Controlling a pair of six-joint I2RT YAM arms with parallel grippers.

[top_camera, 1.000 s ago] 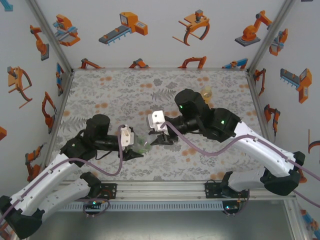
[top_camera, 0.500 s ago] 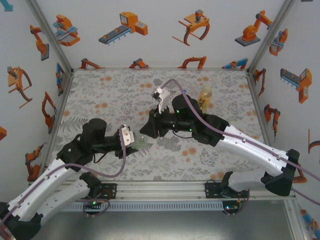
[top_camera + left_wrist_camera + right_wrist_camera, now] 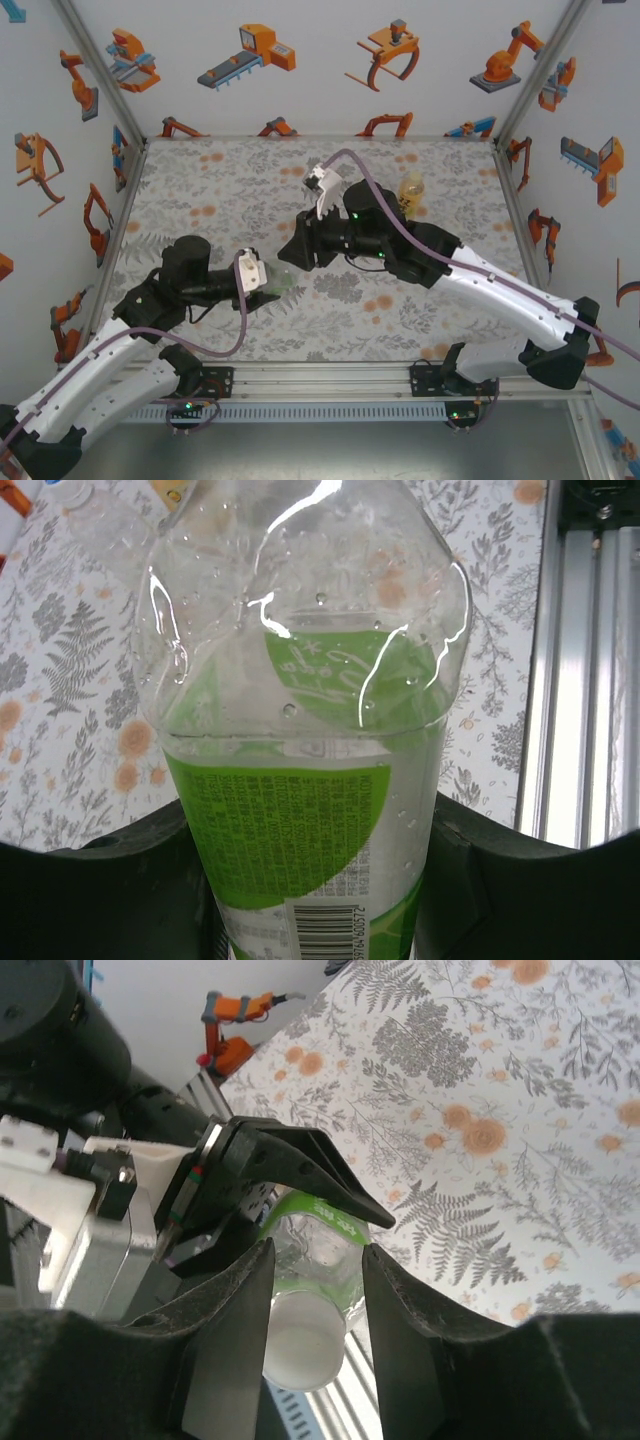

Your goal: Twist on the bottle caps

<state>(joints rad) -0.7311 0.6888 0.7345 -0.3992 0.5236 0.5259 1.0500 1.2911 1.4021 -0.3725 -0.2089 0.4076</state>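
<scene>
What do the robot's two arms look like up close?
The left arm and right arm have glossy white shells, chunky black joints and a purple-grey cable alongside; small green lights glow on the right one. The left pincer and right pincer are black and two-fingered, each behind a white camera block.

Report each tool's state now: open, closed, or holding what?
Left tool: closed on the clear plastic bottle with a green label.
Right tool: straddles the bottle's white round plastic cap; grip cannot be told.

Grey floral-patterned counter (image 3: 210, 190) lying between white walls (image 3: 320, 100) showing orange robot-arm pictures (image 3: 248, 55); metal posts (image 3: 102, 70) rising at back corners; ribbed aluminium rail (image 3: 320, 378) running along counter's near edge.
</scene>
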